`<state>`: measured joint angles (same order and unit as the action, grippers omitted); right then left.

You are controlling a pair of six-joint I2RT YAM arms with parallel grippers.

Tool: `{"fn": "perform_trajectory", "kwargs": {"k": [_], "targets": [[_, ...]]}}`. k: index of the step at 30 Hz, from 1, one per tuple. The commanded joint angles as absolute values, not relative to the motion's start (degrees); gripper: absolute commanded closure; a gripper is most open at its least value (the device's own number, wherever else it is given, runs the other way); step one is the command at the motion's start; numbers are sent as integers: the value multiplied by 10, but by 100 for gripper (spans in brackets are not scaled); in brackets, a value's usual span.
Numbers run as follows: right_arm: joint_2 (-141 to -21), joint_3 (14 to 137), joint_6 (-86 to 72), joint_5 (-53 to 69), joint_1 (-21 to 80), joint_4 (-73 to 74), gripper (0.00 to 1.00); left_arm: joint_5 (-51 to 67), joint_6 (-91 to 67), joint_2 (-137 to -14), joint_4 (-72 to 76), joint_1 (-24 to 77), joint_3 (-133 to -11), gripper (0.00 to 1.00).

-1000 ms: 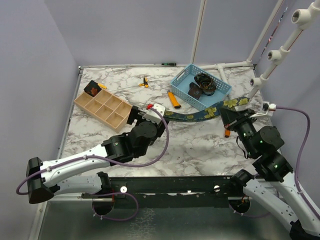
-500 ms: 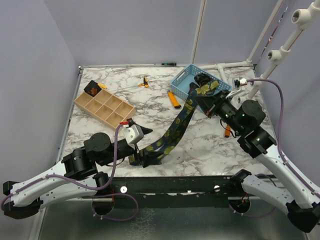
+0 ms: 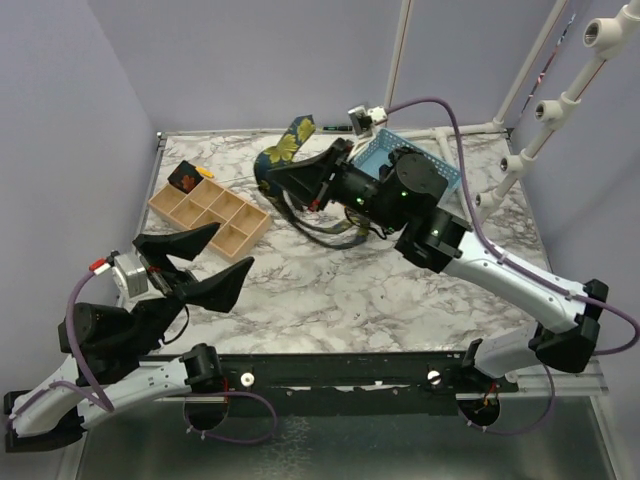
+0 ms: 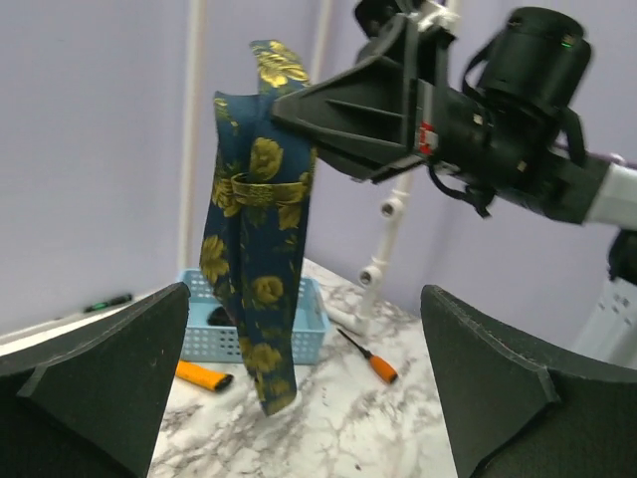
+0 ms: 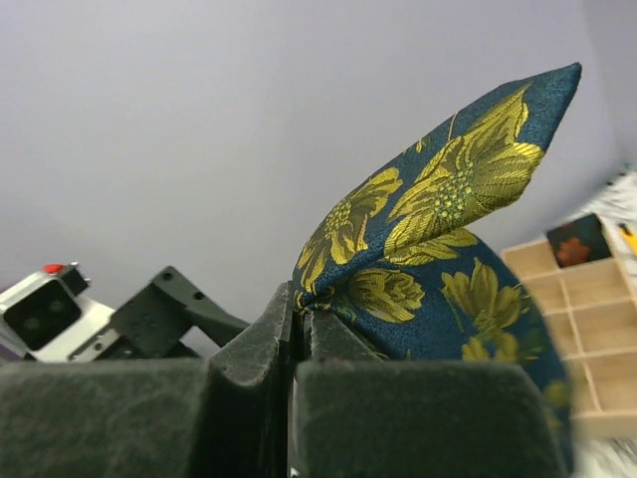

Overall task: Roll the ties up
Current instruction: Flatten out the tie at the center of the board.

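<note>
The navy tie [image 4: 254,259] with yellow flowers hangs doubled over, well above the table [image 3: 330,290]. It looks limp and light, and we judge the smooth woven cloth likely to slip and unroll. The right gripper [image 5: 301,314] is pressed together on a bunched fold near the pointed end. For rolling, we would take one end flat. The left gripper [image 3: 231,249] is spread wide, holding nothing. A dark square piece with a leaf print sits at a corner of the wooden tray [image 3: 205,215].

Left gripper [image 3: 235,246] sits raised at lower left, its 2 fingers spread wide. Right arm stretches to upper centre, right gripper [image 3: 272,180] clamped on the tie [image 3: 285,146].
</note>
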<state>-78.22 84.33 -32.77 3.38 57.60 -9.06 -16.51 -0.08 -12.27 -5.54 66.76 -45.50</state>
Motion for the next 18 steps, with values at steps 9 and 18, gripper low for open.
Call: {"fn": "perform_trajectory", "kwargs": {"k": [9, 18], "targets": [[-595, 604, -384, -349, 577, -121, 100, -396, 56, -118, 75, 668, -415, 3], [-428, 341, -667, -602, 549, 261, 100, -401, -27, -228, 77, 668, -332, 4]]}}
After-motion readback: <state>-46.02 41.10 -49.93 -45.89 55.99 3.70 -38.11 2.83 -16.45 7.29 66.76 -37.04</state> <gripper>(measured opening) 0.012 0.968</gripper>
